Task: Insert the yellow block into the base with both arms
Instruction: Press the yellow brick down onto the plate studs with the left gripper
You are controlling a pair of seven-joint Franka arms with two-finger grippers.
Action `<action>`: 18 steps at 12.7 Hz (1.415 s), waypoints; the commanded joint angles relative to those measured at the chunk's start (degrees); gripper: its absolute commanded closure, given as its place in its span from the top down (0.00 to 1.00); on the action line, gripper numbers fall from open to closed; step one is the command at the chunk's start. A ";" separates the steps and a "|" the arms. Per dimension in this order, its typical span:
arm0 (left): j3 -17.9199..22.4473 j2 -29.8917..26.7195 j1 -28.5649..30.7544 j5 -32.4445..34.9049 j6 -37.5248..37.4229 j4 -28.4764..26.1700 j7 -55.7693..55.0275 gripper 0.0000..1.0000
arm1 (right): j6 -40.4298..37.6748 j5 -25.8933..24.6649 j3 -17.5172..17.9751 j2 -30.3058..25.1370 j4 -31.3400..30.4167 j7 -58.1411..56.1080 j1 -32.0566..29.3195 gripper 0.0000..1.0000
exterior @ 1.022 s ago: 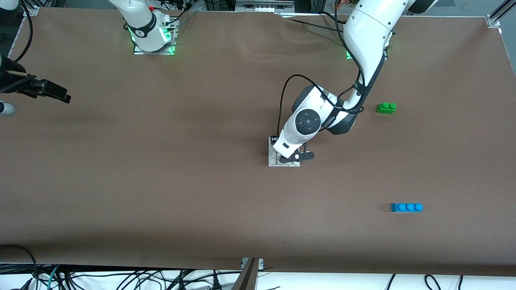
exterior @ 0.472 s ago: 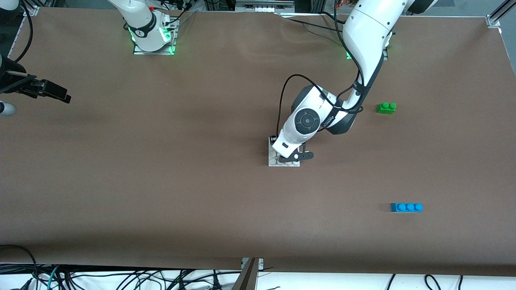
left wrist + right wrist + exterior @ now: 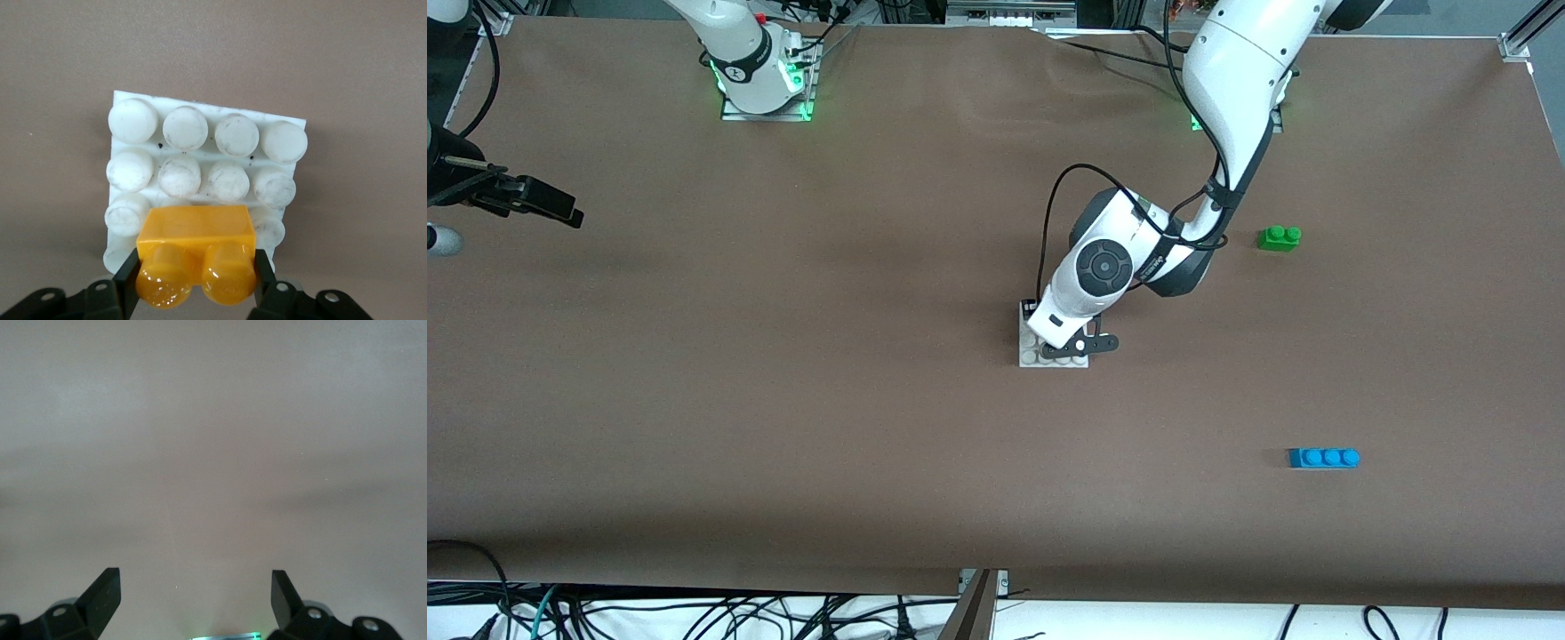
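— Where is the small yellow-orange plastic brick with two round studs (image 3: 196,248)?

— Clamped between the black fingers (image 3: 126,283) of the left gripper (image 3: 1069,348), which grips it at its two short ends. In the left wrist view it sits over the edge row of the flat square white plastic base plate with its four-by-four grid of round studs (image 3: 203,164). I cannot tell whether it is pressed onto those studs or just above them.

— And the base itself?

— It lies flat near the middle of the brown table (image 3: 783,400). In the front view the left arm's white wrist covers most of it; only one edge and a corner (image 3: 1027,356) show. Some of its studs carry dark specks.

— What about the right gripper (image 3: 538,203)?

— It hangs over the right arm's end of the table, well apart from the base. Its two black fingers (image 3: 101,590) stand wide apart with nothing between them, only bare brown surface below. That arm waits.

— Anything else on the table?

— A green two-stud brick (image 3: 1279,237) lies toward the left arm's end, and a longer blue three-stud brick (image 3: 1323,458) lies nearer the front camera than the green one. Both are well clear of the base.

— Any writing or labels?

— There is small lettering on the dark band of the left arm, too small to read.
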 commanded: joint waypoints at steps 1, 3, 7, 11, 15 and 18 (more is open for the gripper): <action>0.49 2.47 -1.04 -1.10 0.20 1.25 0.24 0.00 | -0.57 0.24 0.48 -0.19 0.20 -0.45 -0.54 1.00; 0.49 2.81 -1.04 -1.02 0.29 1.25 0.51 0.00 | -0.57 0.24 0.48 -0.19 0.28 -0.45 -0.54 1.00; 0.40 3.52 -1.30 -1.19 0.37 1.43 0.59 0.00 | -0.57 0.24 0.48 -0.19 0.20 -0.45 -0.54 1.00; 0.23 3.78 -1.92 -2.07 0.46 1.34 0.16 0.00 | -0.57 0.24 0.48 -0.19 0.20 -0.45 -0.54 1.00; 0.14 2.91 -1.92 -2.07 -0.15 0.90 0.60 0.00 | -0.57 0.24 0.48 -0.19 0.20 -0.45 -0.54 1.00; -0.12 2.64 -1.92 -2.16 -0.77 0.64 0.25 0.00 | -0.57 0.24 0.48 -0.19 0.20 -0.45 -0.54 1.00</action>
